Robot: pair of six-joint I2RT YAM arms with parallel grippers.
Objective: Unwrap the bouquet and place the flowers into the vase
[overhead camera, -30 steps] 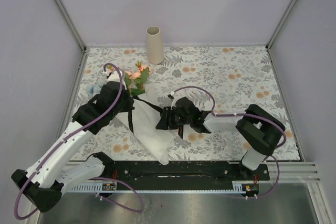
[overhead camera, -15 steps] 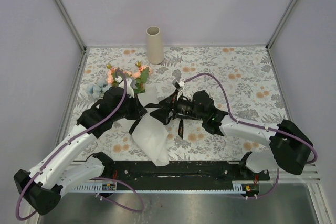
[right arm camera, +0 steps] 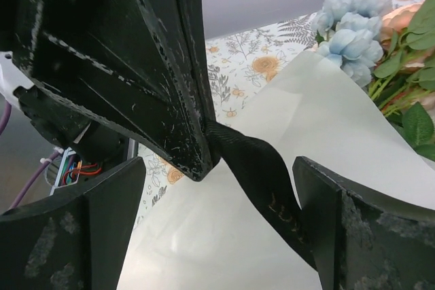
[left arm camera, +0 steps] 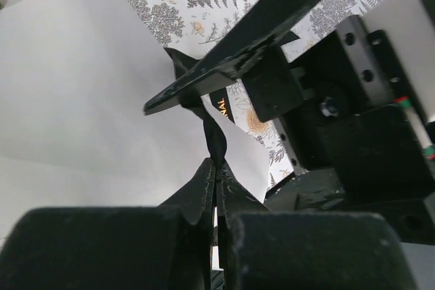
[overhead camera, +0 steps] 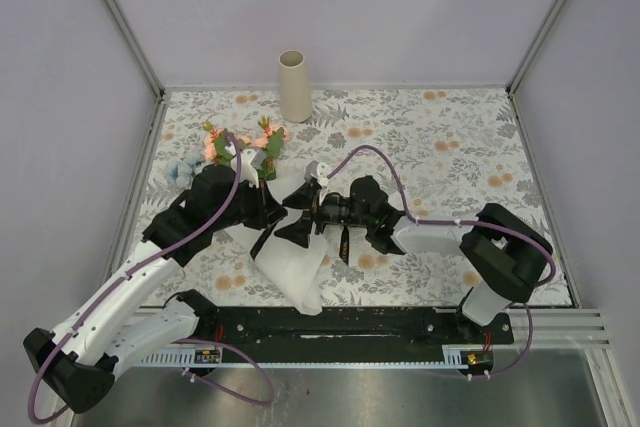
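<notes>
Top external looks steeply down from above and behind the arm bases, whole table [overhead camera: 450, 147] framed. Wrist views sit very close, facing each other across the black ribbon [left arm camera: 216, 142] and white paper [right arm camera: 306, 120] — shared by all three.

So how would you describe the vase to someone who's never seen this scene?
Start at the floral-patterned table and go to its far edge, left of centre. The vase stands upright there, beyond the flowers: a plain beige cylinder, unlike the white paper lying nearer.

Stems of the flowers [overhead camera: 264, 137] hidden under left arm [overhead camera: 205, 209]
</notes>
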